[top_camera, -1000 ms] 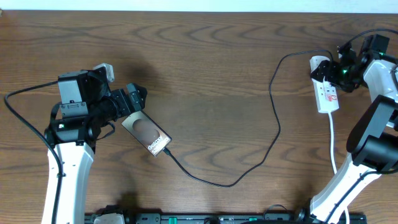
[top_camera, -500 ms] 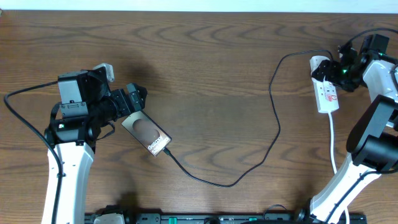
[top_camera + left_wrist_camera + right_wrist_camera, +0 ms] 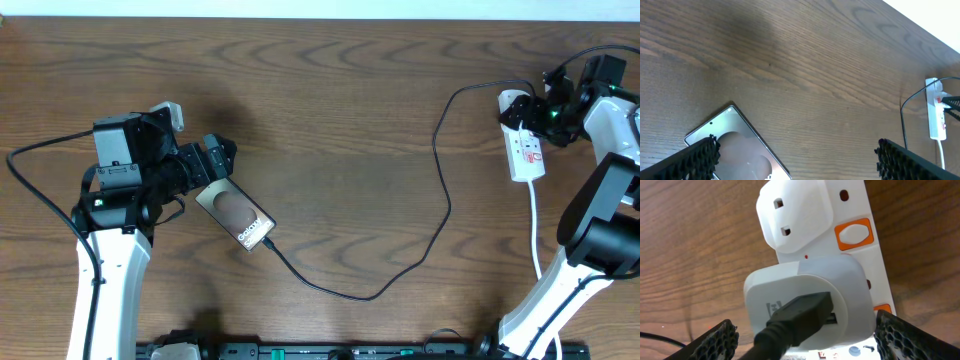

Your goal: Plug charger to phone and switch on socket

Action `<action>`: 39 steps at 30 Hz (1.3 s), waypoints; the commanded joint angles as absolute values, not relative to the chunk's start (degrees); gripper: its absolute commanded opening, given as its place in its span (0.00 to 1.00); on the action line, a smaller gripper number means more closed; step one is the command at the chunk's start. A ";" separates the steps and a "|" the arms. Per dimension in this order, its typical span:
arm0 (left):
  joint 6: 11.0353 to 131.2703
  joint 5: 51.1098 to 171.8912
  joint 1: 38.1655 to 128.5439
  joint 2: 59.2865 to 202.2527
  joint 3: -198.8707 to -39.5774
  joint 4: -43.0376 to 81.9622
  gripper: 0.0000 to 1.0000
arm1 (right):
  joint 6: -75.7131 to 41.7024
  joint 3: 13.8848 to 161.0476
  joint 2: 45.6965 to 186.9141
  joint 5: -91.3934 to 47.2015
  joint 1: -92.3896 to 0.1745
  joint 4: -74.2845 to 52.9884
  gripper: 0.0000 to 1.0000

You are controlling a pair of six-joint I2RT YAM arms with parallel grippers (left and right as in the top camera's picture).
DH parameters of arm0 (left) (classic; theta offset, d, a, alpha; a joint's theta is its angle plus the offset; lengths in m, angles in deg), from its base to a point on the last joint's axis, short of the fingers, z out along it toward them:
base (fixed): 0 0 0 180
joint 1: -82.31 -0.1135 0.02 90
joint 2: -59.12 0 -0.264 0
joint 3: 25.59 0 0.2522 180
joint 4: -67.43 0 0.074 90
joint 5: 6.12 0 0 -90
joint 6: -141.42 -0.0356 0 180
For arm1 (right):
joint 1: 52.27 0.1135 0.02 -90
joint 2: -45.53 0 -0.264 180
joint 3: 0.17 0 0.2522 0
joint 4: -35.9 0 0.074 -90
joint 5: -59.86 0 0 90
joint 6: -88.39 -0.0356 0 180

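Observation:
The phone (image 3: 235,216) lies flat at the left, a silver-grey slab with a darker oval patch; it also shows in the left wrist view (image 3: 735,150). The black charger cable (image 3: 440,200) runs from the phone's lower right corner across the table to a white adapter (image 3: 810,295) plugged into the white socket strip (image 3: 524,150). My left gripper (image 3: 215,160) is open, its fingers wide apart high above the phone's upper left end. My right gripper (image 3: 540,115) is open and hovers over the adapter on the socket (image 3: 860,210), with the orange switches (image 3: 854,235) in view.
The socket's thick white cord (image 3: 537,235) runs down toward the right arm's base. The table's back edge meets a white wall. A black rail lies along the front edge (image 3: 350,352).

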State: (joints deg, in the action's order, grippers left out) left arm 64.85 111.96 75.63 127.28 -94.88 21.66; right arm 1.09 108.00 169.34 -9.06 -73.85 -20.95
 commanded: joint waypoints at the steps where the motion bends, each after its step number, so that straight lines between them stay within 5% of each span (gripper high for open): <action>1: 63.86 111.19 75.76 127.61 -95.84 21.53 0.99 | 0.52 107.63 168.27 -5.98 -73.55 -21.19 0.85; 39: 63.86 111.22 75.76 127.61 -95.84 21.55 0.99 | -1.81 98.01 168.47 0.41 -71.41 -15.60 0.84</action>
State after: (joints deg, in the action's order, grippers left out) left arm 64.85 111.96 75.63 127.28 -94.88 21.64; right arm 0.17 101.27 166.39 -7.05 -73.72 -13.96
